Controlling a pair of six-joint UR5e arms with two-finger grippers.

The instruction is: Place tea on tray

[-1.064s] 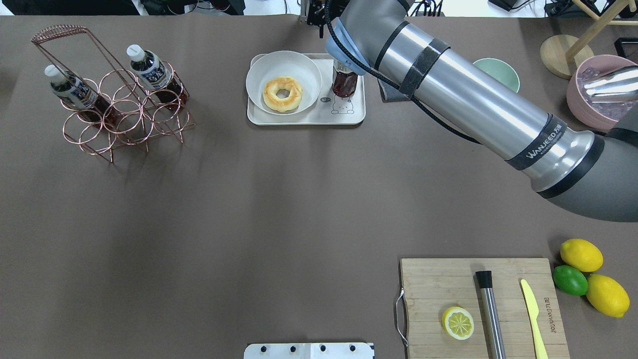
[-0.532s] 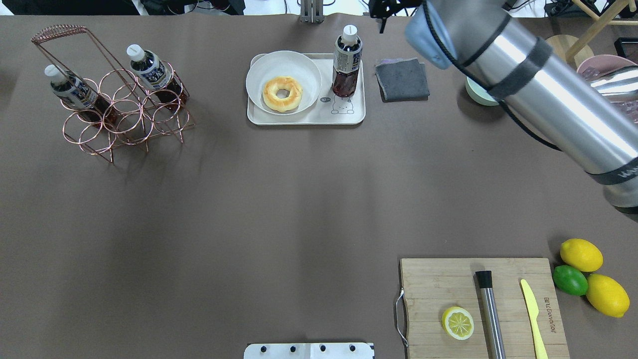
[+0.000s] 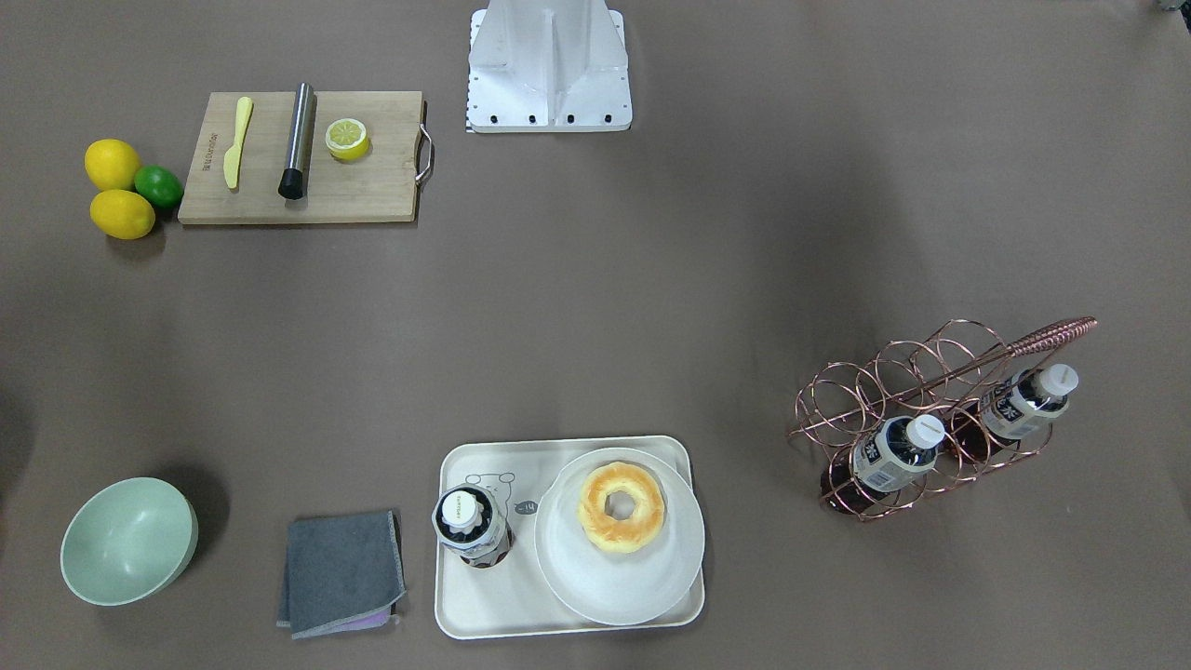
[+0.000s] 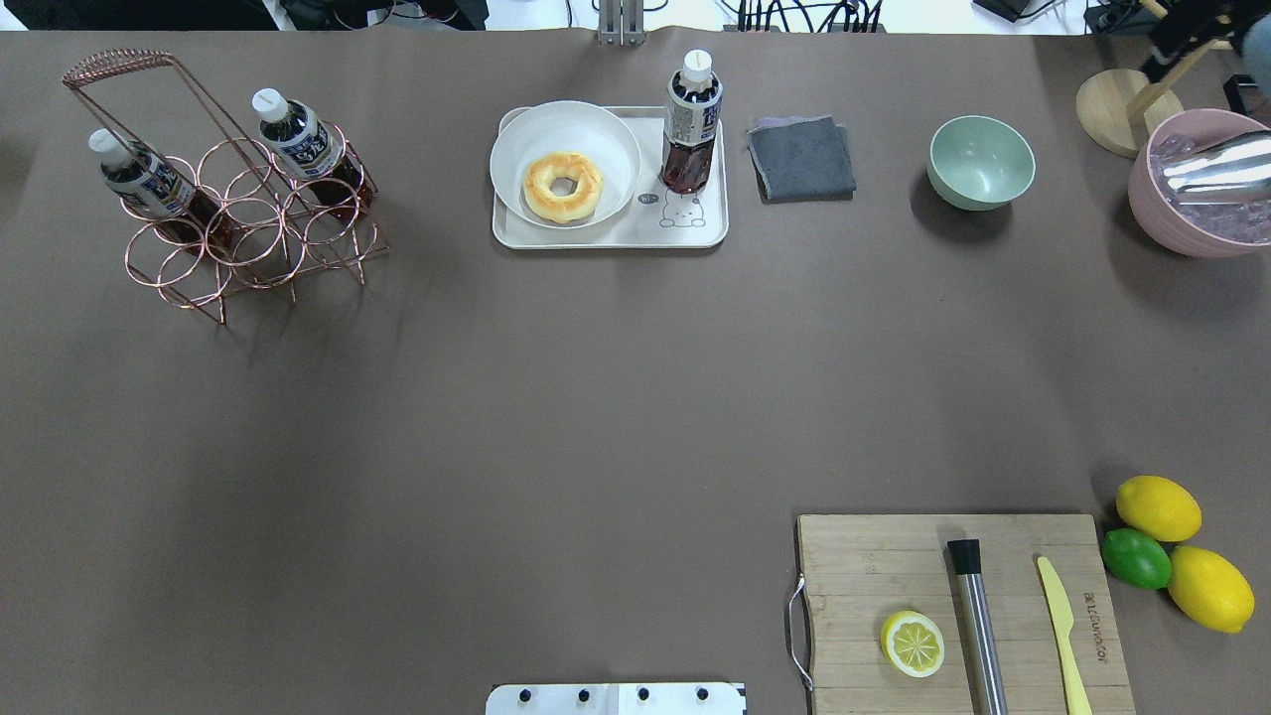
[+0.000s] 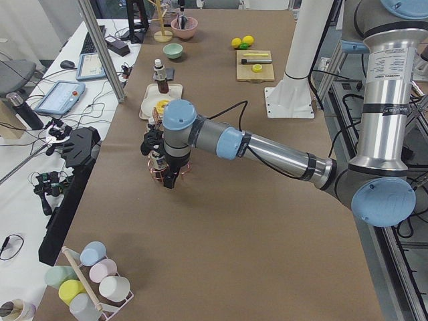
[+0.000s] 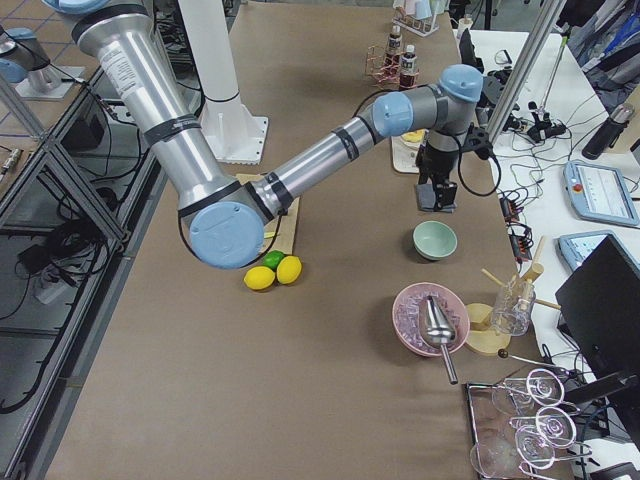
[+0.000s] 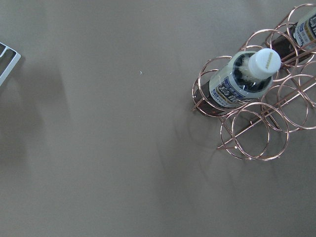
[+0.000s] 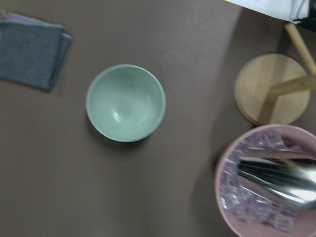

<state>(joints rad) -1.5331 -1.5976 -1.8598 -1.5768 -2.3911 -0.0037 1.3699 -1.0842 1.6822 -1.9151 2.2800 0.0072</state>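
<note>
One tea bottle stands upright on the cream tray, above the bear drawing; nothing holds it. It also shows in the front view on the tray. Two more tea bottles lean in the copper wire rack. My right gripper hangs above the green bowl, away from the tray. My left gripper hovers over the rack; its wrist view shows a racked bottle. The right gripper is open; I cannot tell whether the left one is open or shut.
A round plate with a doughnut fills the tray's left part. A grey cloth, a green bowl and a pink bowl of ice with a scoop lie to its right. A cutting board and lemons are near right.
My right arm has swung away from the tray to the top right corner of the overhead view. The tea bottle stays standing on the tray.
</note>
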